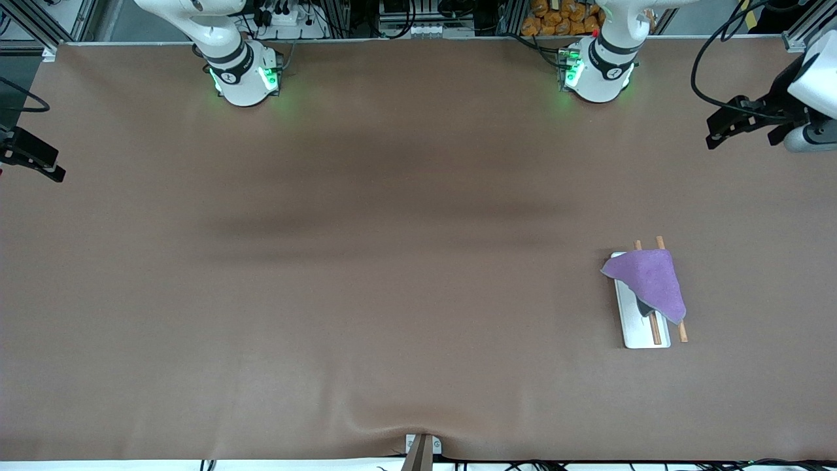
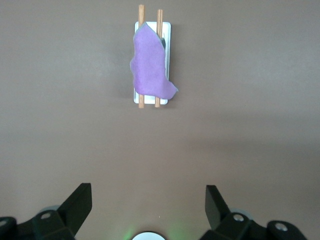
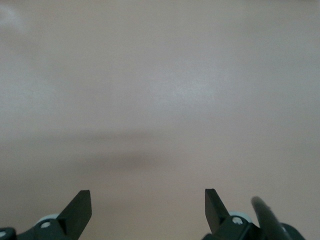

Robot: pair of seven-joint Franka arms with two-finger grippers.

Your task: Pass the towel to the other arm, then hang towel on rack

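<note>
The purple towel (image 1: 647, 278) lies draped over the two wooden rods of the rack (image 1: 644, 337), which stands on the table toward the left arm's end. A dark grey edge of the towel shows under it. In the left wrist view the towel (image 2: 150, 70) covers most of the rack (image 2: 167, 30). My left gripper (image 1: 717, 134) is open and empty, raised over the table's edge at the left arm's end, well apart from the rack; its jaws (image 2: 148, 192) stand wide. My right gripper (image 1: 39, 163) is open and empty over the table's edge at the right arm's end; it also shows in the right wrist view (image 3: 147, 197).
The brown table cover (image 1: 366, 294) is bare apart from the rack. A small metal bracket (image 1: 422, 448) sits at the table edge nearest the front camera. Both arm bases stand along the edge farthest from that camera.
</note>
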